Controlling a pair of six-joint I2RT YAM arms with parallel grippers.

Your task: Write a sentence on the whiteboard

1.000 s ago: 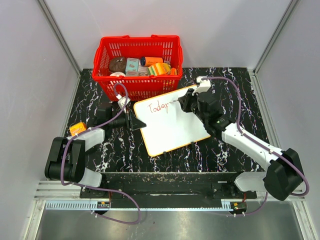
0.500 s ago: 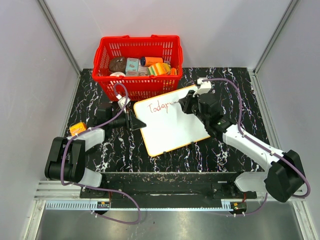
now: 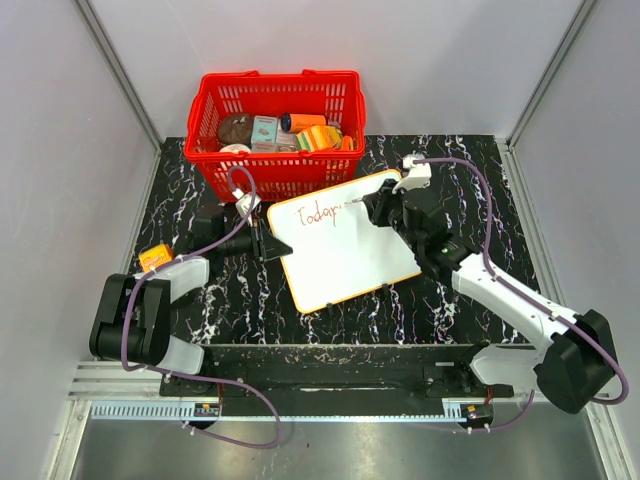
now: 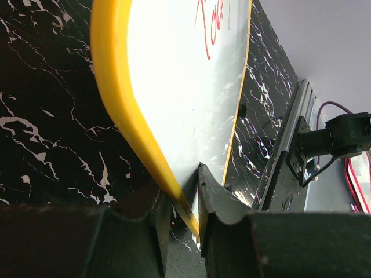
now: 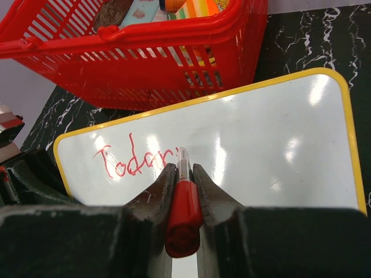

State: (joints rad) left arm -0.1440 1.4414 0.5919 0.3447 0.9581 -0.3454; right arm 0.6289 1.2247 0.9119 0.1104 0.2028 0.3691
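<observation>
While my left gripper (image 4: 182,186) pinches the whiteboard (image 3: 345,255) at its edge on the table (image 3: 240,300) and my right gripper (image 5: 184,169) clamps the red marker (image 5: 184,217), the sentence (image 5: 134,161) reads only "Today"; I judge the rest unwritten.

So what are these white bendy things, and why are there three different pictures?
They are two robot arms, bolted at the near edge of a black table. Each ends in a gripper, a two-finger pincher. One picture is taken from above and shows everything. The other two come from small cameras on the wrists, so you see each arm's own fingers up close. The left gripper pinches the yellow edge of a whiteboard, probably to steady it. The right gripper holds a red marker with its tip at the board, just after the red word "Today". Behind the board stands a red basket with packets in it.
</observation>
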